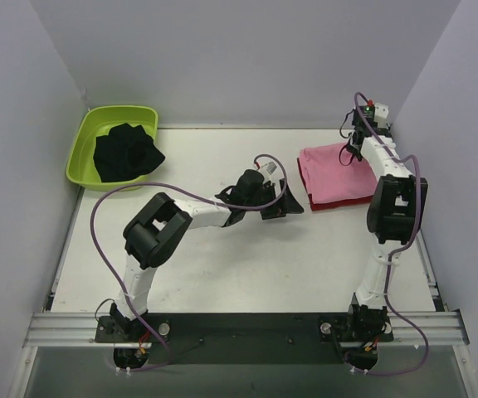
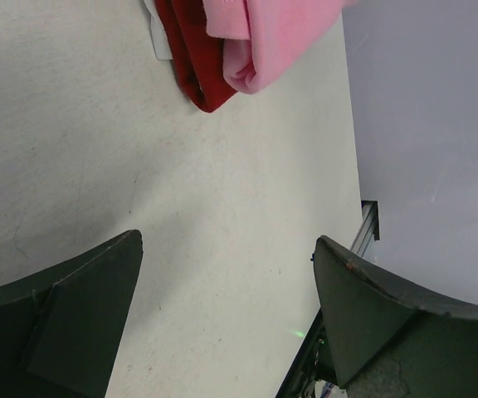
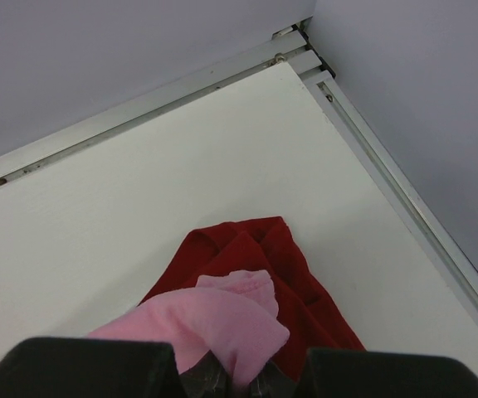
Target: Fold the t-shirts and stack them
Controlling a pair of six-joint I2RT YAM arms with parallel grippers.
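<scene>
Surroundings: a white table (image 1: 222, 274) boxed in by pale grey walls (image 1: 247, 58), with a metal rail (image 3: 397, 191) along its edge.
Landmark: a lime green tub (image 1: 80, 162) sits at the table's far left corner, with a crumpled black cloth (image 1: 127, 153) inside it.
Pink t-shirt (image 1: 330, 170): light pink soft cloth, folded into a rough rectangle. It lies well to the right of the tub, across the table's width and slightly nearer the arm bases than the tub.
Pink t-shirt, close up: in the right wrist view one corner (image 3: 222, 319) is bunched and lifted into a soft rounded fold.
Red t-shirt (image 1: 343, 204): deep red and folded, lying under the pink one in the same spot, far right of the tub. From above only a thin red strip shows along the stack's near edge.
Red t-shirt, close up: the right wrist view shows its rumpled folds (image 3: 297, 282) spreading out past the pink corner. The left wrist view shows its rounded edge (image 2: 193, 58) beside the pink layer (image 2: 272, 33).
Right gripper (image 1: 353, 153): at the stack's far edge, well right of the tub. Its jaws are pinched together on the raised pink corner.
Left gripper (image 1: 293, 199): between the tub and the stack, nearer the stack. Its jaws are spread wide over bare table and grip nothing (image 2: 226, 240).
Cable (image 1: 98, 207): a purple cable loops along the left arm, on the tub's side.
</scene>
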